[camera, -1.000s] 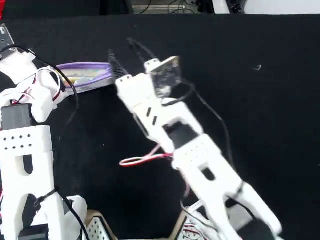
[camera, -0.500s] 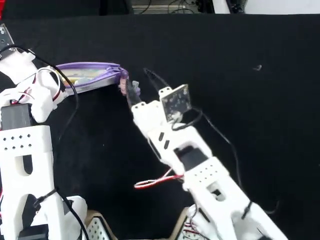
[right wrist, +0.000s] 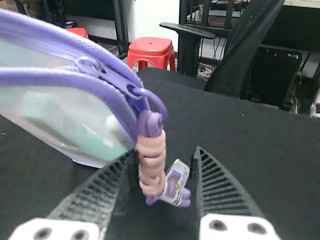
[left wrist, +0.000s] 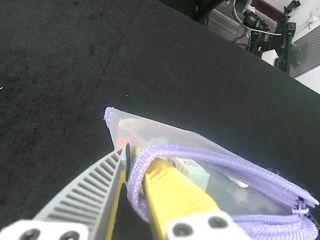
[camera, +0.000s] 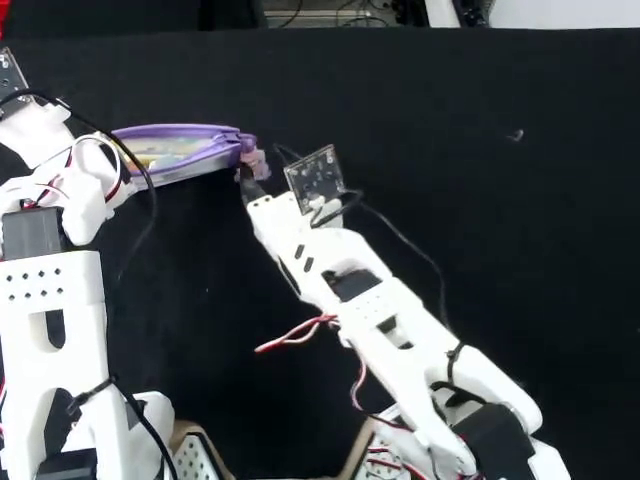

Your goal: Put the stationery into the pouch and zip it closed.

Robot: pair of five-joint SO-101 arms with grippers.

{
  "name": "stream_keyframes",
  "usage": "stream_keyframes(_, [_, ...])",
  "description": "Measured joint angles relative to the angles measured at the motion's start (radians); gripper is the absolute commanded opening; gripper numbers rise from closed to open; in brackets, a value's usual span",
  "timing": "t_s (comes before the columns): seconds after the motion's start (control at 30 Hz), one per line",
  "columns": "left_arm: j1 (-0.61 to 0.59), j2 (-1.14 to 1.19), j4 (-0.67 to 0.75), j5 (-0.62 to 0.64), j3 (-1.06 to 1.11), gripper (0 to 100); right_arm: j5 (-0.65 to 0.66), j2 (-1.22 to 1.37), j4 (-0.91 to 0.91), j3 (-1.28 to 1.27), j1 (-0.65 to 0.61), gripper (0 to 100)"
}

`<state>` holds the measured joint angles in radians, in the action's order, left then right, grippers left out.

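A clear pouch (camera: 175,150) with purple zipper trim is held up over the far left of the black table. Stationery, including a pale green block (left wrist: 192,170), shows through its wall. My left gripper (left wrist: 131,165) is shut on the pouch's purple rim at its left end. At the pouch's right end hangs the zipper pull (right wrist: 150,165), a pink and purple coil with a small tag. My right gripper (right wrist: 165,151) stands open with the pull between its fingers. In the high view this gripper (camera: 250,178) sits just below the pouch's right tip.
The black table cloth (camera: 480,150) spreads to the right and far side of the pouch. A red-and-white cable (camera: 290,335) loops off the right arm. Chairs and a red stool (right wrist: 150,50) stand in the room beyond the table edge.
The right gripper came down to the zipper pull. The pouch's tip and pull came into sight. The left arm kept still.
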<state>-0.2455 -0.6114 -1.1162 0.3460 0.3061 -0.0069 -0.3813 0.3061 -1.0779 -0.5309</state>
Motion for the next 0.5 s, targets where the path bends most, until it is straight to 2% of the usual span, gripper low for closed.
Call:
stream_keyframes(0.33, [0.0,0.0,0.0,0.0,0.0,3,0.0,0.166,0.0,0.137,-0.006,16.2])
stream_keyframes(0.5, [0.0,0.0,0.0,0.0,0.0,3,0.068,0.186,0.0,0.157,-0.014,13.8])
